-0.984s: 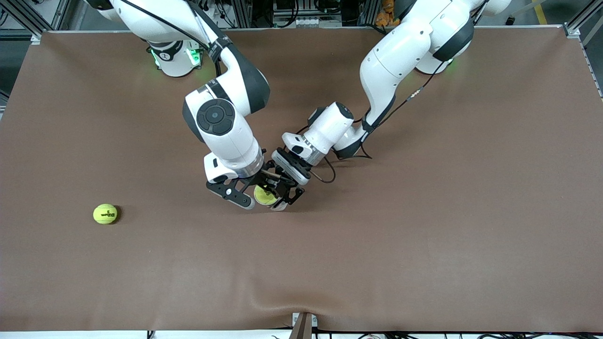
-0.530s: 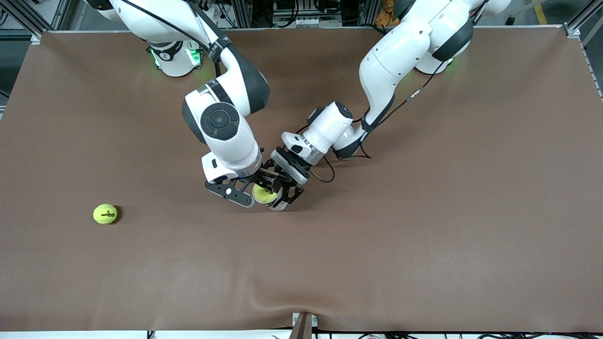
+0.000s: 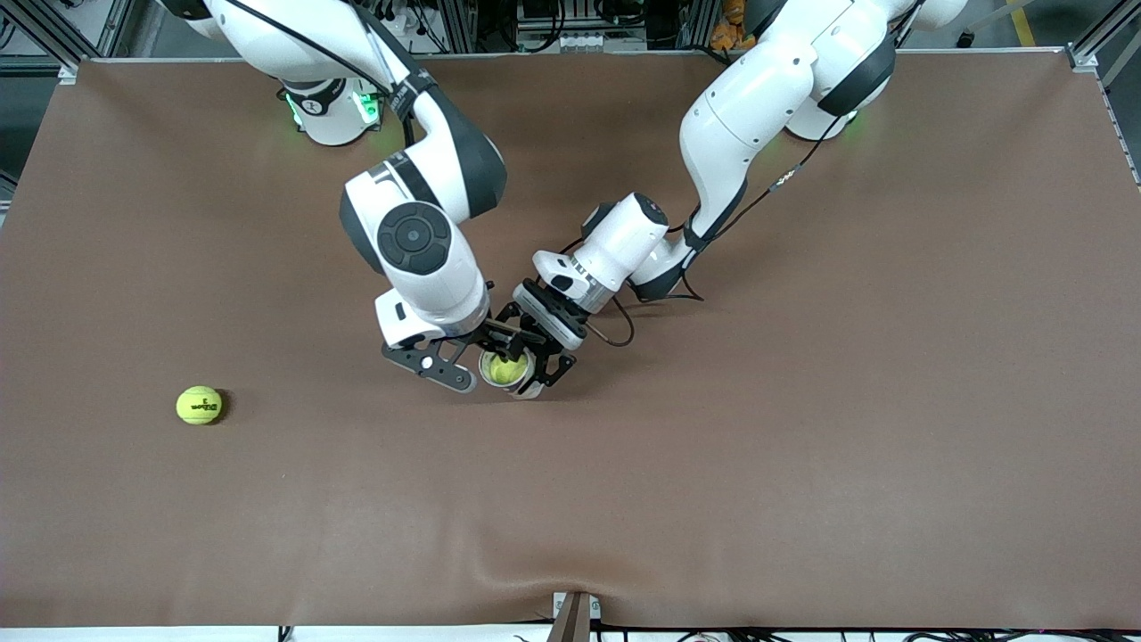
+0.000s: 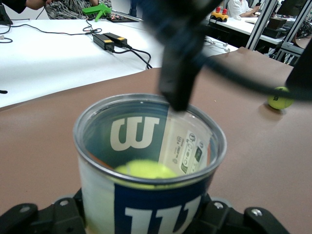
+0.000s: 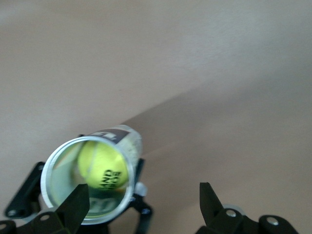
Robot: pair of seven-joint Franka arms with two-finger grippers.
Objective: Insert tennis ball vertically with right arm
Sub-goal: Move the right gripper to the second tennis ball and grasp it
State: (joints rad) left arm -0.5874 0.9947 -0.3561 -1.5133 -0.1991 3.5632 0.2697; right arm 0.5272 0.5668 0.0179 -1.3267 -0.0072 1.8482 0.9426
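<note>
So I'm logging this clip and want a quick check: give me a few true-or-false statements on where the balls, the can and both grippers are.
1. A tennis ball lies inside the clear can. True.
2. The right gripper is shut on that ball. False: its fingers are open, above the can's mouth, and the ball is free of them.
3. The left gripper holds the can upright. True.
4. The can lies on its side on the table. False: it stands with its mouth up.
5. A second ball sits on the table toward the right arm's end. True.
</note>
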